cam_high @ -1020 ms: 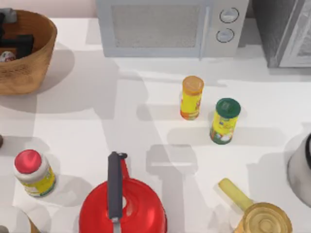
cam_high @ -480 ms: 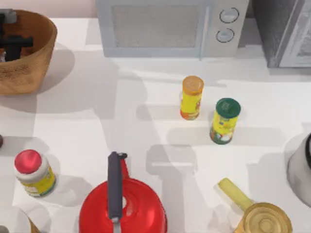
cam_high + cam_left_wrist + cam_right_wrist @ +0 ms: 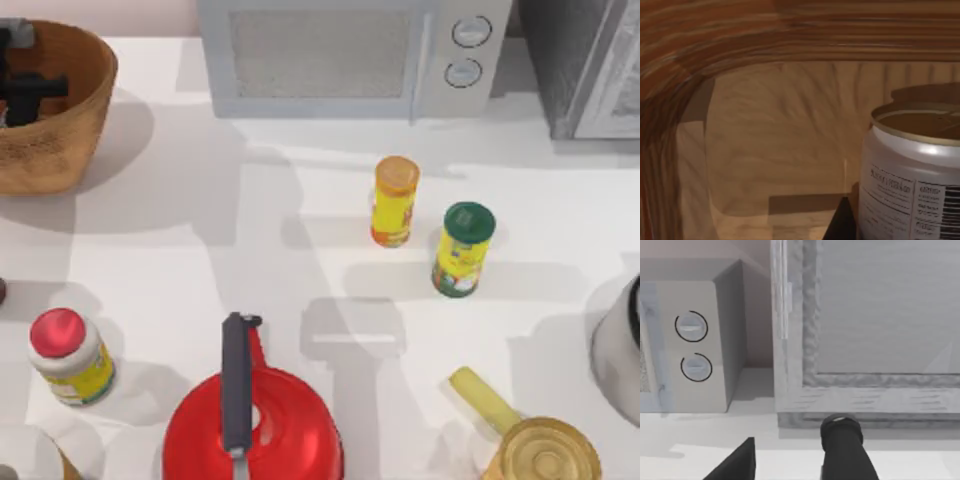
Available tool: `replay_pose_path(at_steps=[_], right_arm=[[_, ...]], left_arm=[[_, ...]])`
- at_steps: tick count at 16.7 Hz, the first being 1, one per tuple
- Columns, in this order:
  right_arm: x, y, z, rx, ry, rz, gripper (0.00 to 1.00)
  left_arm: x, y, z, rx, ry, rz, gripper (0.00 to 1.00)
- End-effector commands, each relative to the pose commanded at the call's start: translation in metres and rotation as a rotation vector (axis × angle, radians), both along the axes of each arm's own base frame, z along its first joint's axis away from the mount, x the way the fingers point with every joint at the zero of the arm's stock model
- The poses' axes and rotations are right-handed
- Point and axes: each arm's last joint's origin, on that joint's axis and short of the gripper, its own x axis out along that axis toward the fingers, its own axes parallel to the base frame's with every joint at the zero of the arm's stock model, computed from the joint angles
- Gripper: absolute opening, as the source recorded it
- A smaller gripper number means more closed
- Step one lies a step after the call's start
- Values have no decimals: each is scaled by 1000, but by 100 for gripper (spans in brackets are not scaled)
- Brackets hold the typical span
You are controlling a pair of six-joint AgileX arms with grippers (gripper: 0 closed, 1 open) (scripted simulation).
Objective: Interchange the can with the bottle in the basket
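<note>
L tool (image 3: pixel 25 90) inside basket (image 3: pixel 70 130), grip unclear; wrist cam shows can (image 3: pixel 912 170) close.

can (image 3: pixel 912 170): running off the left wrist view's edge, label print too small to read
basket (image 3: pixel 60 150): being cut by the top view's left edge
left gripper (image 3: pixel 25 90): partly showing inside basket, finger state hiding
red kettle (image 3: pixel 255 425): being cropped at the bottom edge
</note>
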Motion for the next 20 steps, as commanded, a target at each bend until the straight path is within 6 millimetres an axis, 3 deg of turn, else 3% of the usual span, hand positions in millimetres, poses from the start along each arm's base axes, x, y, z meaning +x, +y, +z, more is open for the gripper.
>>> replay_pose_path(at_steps=[4,5,9,12,16,20], right_arm=[[0,0,0,0,0,0,100],[0,0,0,0,0,0,100],[0,0,0,0,0,0,100],[0,0,0,0,0,0,100],[0,0,0,0,0,0,100],[0,0,0,0,0,0,100]], left_arm=[[0,0,0,0,0,0,0],[-7,1,21,7,-17,15,0],[-12,-1,30,10,-39,19,0],[-29,-6,58,19,-101,21,0],[-83,-20,119,39,-272,20,0],[-184,-37,183,64,-577,22,0]])
